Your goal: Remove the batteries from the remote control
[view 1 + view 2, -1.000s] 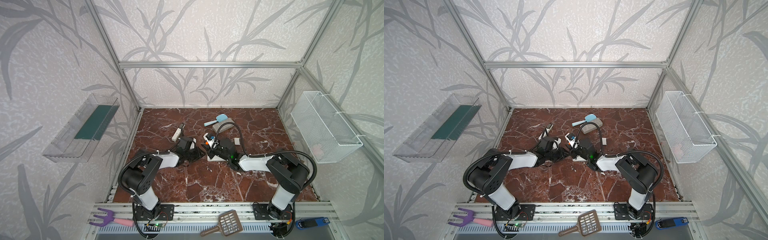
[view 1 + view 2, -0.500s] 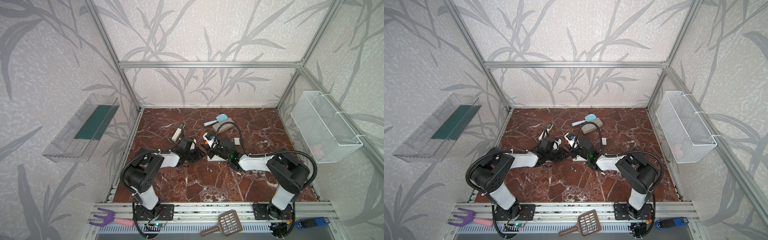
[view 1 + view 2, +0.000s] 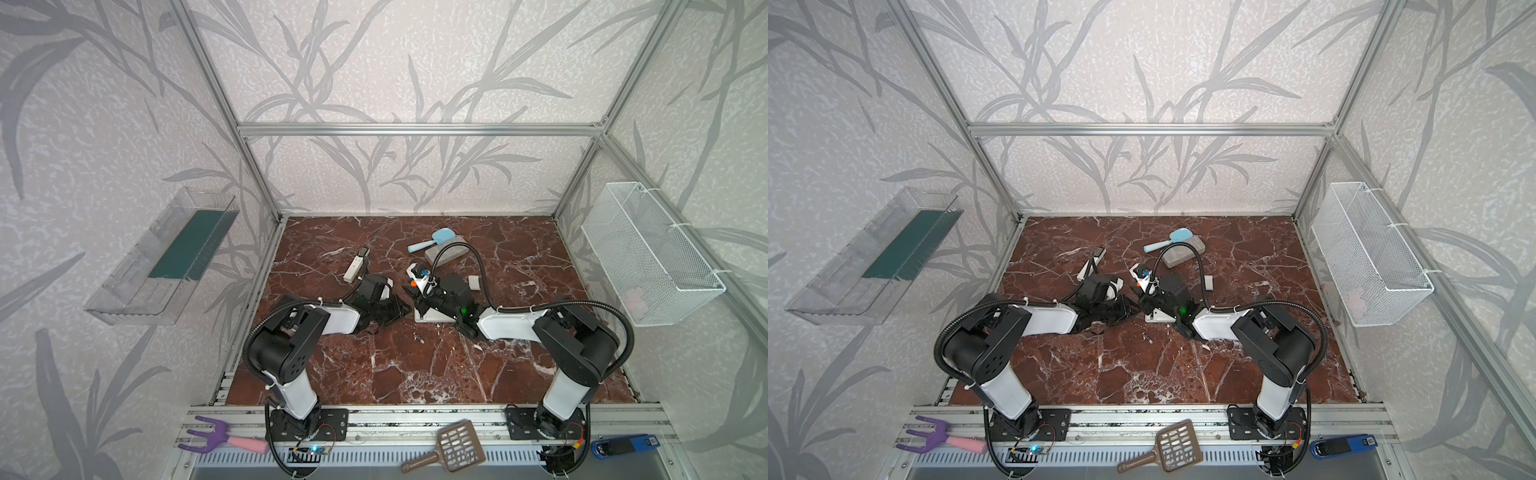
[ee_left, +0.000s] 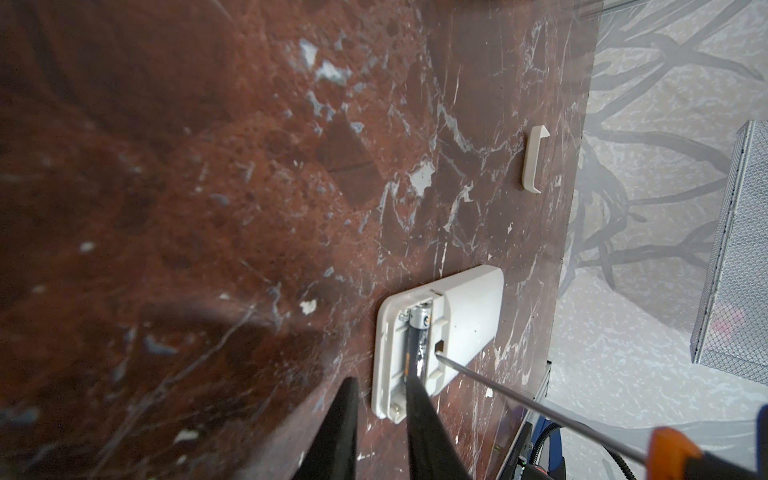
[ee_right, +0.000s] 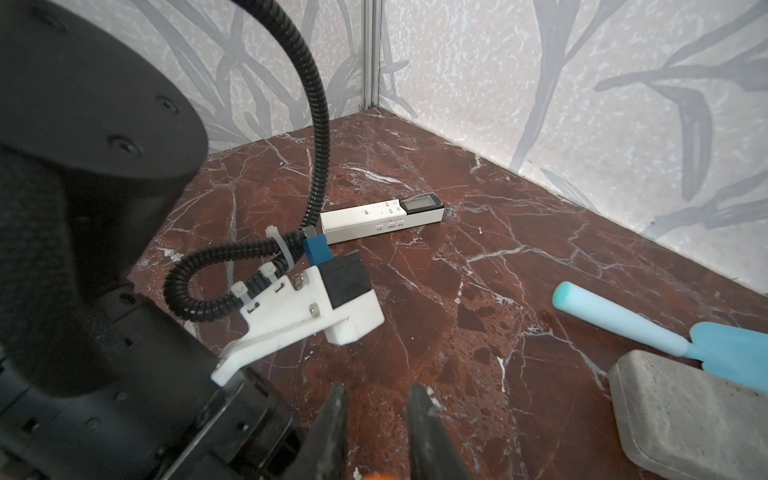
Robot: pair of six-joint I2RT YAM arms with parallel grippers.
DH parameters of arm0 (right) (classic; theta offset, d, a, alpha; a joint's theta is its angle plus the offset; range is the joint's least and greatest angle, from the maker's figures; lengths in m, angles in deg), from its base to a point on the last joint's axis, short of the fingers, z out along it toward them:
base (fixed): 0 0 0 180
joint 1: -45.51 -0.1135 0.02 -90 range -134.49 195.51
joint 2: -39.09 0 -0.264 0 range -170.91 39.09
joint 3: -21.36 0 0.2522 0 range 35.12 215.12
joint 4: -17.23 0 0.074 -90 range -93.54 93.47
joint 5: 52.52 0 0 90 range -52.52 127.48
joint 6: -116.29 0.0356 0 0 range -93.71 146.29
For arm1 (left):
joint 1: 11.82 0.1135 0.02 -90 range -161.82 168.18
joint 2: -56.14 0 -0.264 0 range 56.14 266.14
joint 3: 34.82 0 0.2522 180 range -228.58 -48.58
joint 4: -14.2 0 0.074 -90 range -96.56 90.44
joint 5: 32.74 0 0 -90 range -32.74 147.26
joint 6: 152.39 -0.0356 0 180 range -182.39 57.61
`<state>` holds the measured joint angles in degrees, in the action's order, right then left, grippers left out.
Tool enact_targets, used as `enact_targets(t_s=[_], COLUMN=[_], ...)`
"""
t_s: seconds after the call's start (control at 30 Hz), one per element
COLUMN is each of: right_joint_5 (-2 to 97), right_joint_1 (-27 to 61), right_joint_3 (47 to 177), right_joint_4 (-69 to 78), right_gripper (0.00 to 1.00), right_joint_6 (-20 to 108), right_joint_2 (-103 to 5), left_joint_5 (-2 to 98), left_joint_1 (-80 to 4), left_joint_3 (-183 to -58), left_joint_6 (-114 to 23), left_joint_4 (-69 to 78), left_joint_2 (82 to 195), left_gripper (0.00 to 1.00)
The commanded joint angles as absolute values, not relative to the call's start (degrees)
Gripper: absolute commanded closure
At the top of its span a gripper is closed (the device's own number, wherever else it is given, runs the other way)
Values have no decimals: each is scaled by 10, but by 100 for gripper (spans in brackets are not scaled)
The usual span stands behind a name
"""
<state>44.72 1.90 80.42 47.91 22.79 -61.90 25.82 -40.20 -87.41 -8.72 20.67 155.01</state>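
Left gripper [image 4: 379,378], parted, is just short of the battery [image 4: 417,336] (label unreadable) in the remote [image 4: 469,316]; right gripper [image 5: 377,390] clamps the screwdriver [image 4: 669,451].

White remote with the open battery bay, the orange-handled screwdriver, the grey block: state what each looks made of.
The white remote: matte moulded plastic, evenly off-white, rounded corners. The orange-handled screwdriver: thin shiny grey shaft, metal; handle probably plastic or rubber. The grey block: rough and speckled, likely stone or concrete.
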Motion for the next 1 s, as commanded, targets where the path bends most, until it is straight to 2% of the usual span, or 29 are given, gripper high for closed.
enact_targets(t_s=[0.0,0.6,0.97], right_joint_5=[460,464,470], right_joint_1=[24,24,35], right_joint_3=[796,768,708], right_joint_4=[516,531,623], right_gripper=[100,100,100], right_joint_6=[232,210,230], right_joint_2=[-639,-624,-628], left_joint_5=[254,253,268], left_joint_1=[-403,-416,-425], left_joint_3=[-871,-883,-886], left_joint_6=[-83,-70,-63], left_joint_4=[217,234,225], left_joint_2=[1561,1595,1620], left_gripper=[76,77,81])
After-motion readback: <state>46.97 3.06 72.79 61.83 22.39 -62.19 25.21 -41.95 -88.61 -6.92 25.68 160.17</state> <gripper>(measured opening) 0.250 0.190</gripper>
